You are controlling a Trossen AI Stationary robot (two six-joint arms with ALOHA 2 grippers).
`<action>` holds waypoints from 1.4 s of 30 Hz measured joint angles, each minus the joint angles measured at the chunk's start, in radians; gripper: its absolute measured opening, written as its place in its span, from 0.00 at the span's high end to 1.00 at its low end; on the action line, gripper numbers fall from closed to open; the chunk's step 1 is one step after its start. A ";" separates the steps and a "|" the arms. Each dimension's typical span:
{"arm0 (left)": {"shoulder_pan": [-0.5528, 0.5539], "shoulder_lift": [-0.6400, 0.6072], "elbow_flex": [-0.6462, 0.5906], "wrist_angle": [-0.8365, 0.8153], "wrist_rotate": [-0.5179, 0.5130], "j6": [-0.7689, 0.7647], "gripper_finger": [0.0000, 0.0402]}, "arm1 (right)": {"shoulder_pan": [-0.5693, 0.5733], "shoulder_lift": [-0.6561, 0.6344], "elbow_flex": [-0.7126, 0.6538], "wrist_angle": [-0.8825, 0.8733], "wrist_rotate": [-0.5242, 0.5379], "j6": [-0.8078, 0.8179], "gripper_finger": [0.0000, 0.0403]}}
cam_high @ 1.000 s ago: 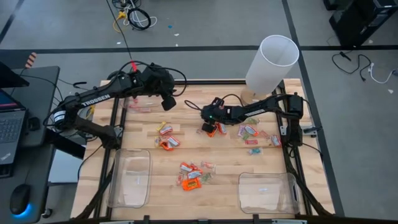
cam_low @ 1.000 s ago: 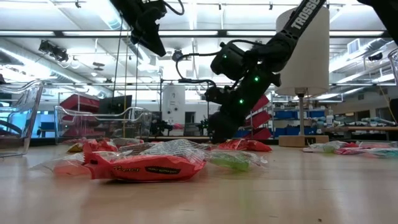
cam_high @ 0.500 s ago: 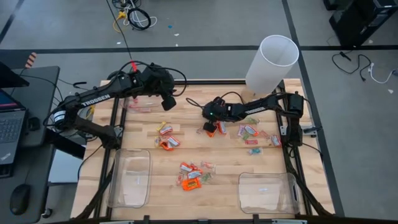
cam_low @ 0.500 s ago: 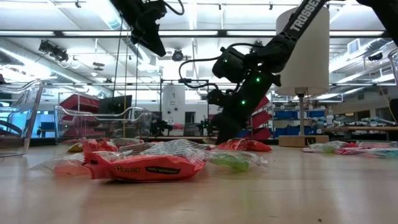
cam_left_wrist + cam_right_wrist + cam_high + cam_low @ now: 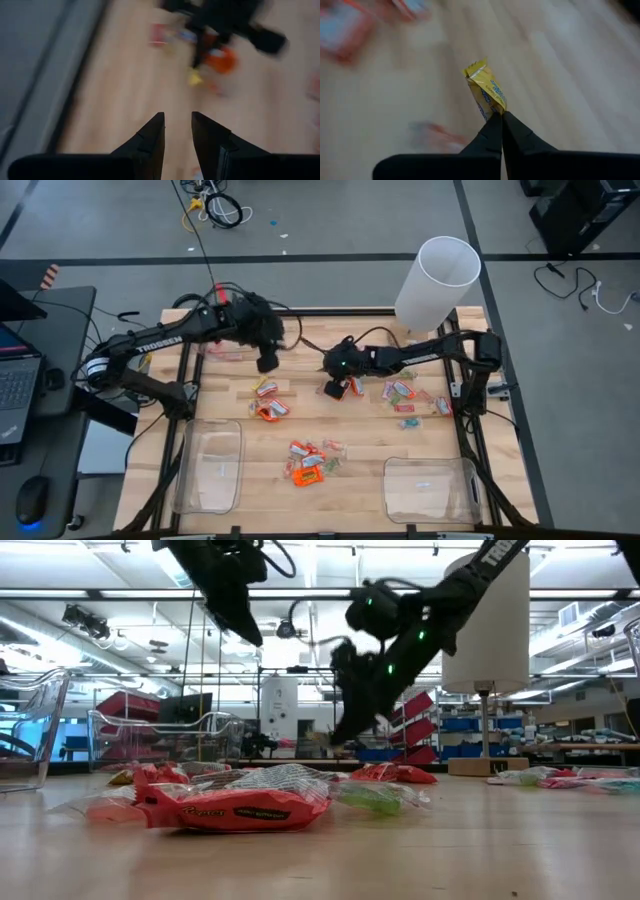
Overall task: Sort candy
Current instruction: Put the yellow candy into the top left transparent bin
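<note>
Wooden table (image 5: 330, 420) strewn with candy (image 5: 307, 463); right gripper (image 5: 501, 114) clamped on yellow candy (image 5: 485, 90), left gripper (image 5: 177, 122) apart.

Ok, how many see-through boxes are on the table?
3. The front left box sits at that corner, the front right box at the other corner, and the back left box lies partly hidden under the left arm.

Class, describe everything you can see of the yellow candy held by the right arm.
The yellow candy is a small sweet in a crinkled, glossy yellow wrapper with blue print and a crimped end. The right end effector is shut on its lower end, so it sticks out past the fingertips, lifted clear of the wooden table. Nothing else touches it.
</note>
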 joint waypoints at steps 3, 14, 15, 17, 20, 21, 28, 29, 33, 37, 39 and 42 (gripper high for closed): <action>-0.033 0.001 -0.049 0.030 0.128 0.079 0.75 | -0.007 -0.039 0.000 0.029 -0.143 0.067 1.00; -0.149 0.001 -0.122 0.159 0.248 0.193 0.75 | -0.004 -0.048 0.000 0.270 -0.484 0.244 1.00; -0.155 0.001 -0.122 0.162 0.240 0.193 0.75 | -0.003 -0.048 0.000 0.277 -0.485 0.245 1.00; -0.161 0.001 -0.122 0.169 0.223 0.192 0.75 | -0.003 -0.048 0.000 0.291 -0.489 0.246 1.00; -0.161 0.001 -0.122 0.169 0.211 0.181 0.75 | -0.002 -0.048 0.000 0.306 -0.503 0.246 1.00; -0.161 0.001 -0.122 0.169 0.202 0.176 0.75 | -0.002 -0.048 0.000 0.311 -0.505 0.246 1.00; -0.160 0.001 -0.122 0.197 0.184 0.173 0.75 | -0.002 -0.047 0.000 0.354 -0.510 0.246 1.00; -0.160 0.001 -0.122 0.199 0.184 0.173 0.75 | -0.002 -0.047 0.000 0.360 -0.510 0.246 1.00; -0.160 0.001 -0.122 0.206 0.184 0.173 0.75 | -0.002 -0.047 0.000 0.372 -0.510 0.246 1.00; -0.160 0.001 -0.122 0.206 0.184 0.173 0.75 | -0.002 -0.047 0.000 0.387 -0.510 0.257 1.00; -0.160 0.001 -0.122 0.205 0.184 0.173 0.75 | -0.002 -0.047 0.000 0.398 -0.510 0.257 1.00; -0.160 0.001 -0.122 0.205 0.184 0.174 0.75 | -0.002 -0.047 0.000 0.412 -0.510 0.260 1.00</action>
